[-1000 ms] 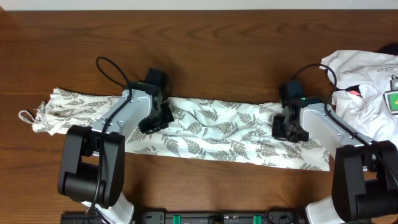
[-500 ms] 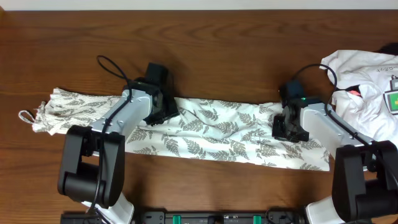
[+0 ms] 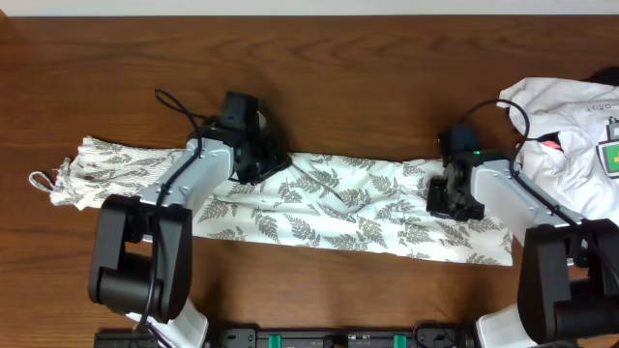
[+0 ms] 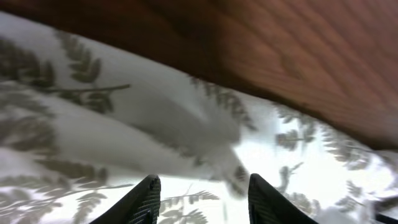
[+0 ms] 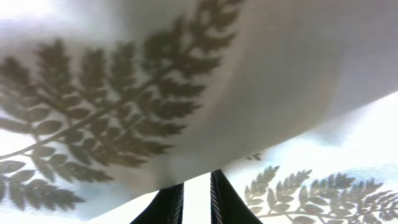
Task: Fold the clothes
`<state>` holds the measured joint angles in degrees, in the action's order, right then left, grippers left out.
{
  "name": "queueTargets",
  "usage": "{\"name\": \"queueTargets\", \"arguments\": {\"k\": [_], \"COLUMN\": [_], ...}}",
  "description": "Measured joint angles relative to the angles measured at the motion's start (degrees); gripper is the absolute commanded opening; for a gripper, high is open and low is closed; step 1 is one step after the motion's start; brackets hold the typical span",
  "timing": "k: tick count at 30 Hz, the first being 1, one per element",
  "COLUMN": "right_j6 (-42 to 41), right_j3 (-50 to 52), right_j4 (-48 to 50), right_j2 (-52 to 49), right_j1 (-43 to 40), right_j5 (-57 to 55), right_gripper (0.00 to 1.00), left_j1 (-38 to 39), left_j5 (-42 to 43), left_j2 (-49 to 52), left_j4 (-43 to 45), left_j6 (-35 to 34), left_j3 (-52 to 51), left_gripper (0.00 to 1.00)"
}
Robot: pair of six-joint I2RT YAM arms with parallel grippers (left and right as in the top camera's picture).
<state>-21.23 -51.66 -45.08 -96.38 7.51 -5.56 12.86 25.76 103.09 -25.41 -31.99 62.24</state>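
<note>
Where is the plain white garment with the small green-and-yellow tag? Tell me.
Overhead view: the plain white garment lies bunched at the table's far right, just past the right end of the fern-printed white fabric garment.

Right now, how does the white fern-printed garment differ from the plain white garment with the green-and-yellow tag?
The fern-printed garment lies stretched in a long strip across the brown wooden table; the plain white garment sits bunched at the right edge. The fern-printed garment is patterned all over; the plain one carries only a small tag. Both are white fabric on the table.
</note>
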Motion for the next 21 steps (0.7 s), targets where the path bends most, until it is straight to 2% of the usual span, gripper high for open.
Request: {"name": "queueTargets", "arguments": {"k": [8, 21], "right_j6": [0.42, 0.7], "right_j3": [0.0, 0.0], "right_j4": [0.0, -0.07], "right_j2": [0.0, 0.0], "right_j1": [-0.94, -0.94], "right_j5": [-0.11, -0.11], "right_gripper": [0.14, 0.15], "left_j1": [-1.75, -1.75], "left_j5": [2.27, -2.08], "left_j2": [0.0, 0.0], "left_j4": [0.83, -0.31], "left_j6": [-3.02, -6.99], "left_j3": [0.0, 0.0], "left_gripper": [0.47, 0.47]}}
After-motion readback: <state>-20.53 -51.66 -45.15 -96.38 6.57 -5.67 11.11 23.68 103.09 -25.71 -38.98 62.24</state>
